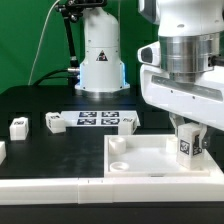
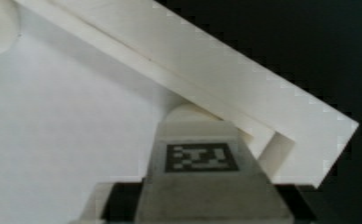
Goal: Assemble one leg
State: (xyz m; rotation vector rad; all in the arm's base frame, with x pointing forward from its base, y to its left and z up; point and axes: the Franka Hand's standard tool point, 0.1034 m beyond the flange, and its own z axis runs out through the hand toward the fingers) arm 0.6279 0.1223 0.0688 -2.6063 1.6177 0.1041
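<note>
Exterior view: the gripper [image 1: 188, 128] is clamped on a leg [image 1: 188, 146], held upright inside the tray [image 1: 150, 170] at its corner on the view's right. Four more legs [image 1: 18, 126] [image 1: 54, 122] stand on the table [image 1: 40, 150], beside the marker board [image 1: 100, 120].

Wrist view: the tagged leg [image 2: 199, 155] sits between the fingers [image 2: 139, 203], against the tray's rim [image 2: 196, 60].

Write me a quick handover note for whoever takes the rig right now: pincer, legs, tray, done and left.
Pincer: shut on the leg, held upright with its tag facing out.
The held leg sits in the corner of the white tray at the exterior view's right, against the rim.
Spare legs: four loose on the table, at and, beside the marker board.
Done: leg picked and brought to its corner.
Left: cannot tell whether it is seated; finish fixing it, then release.
</note>
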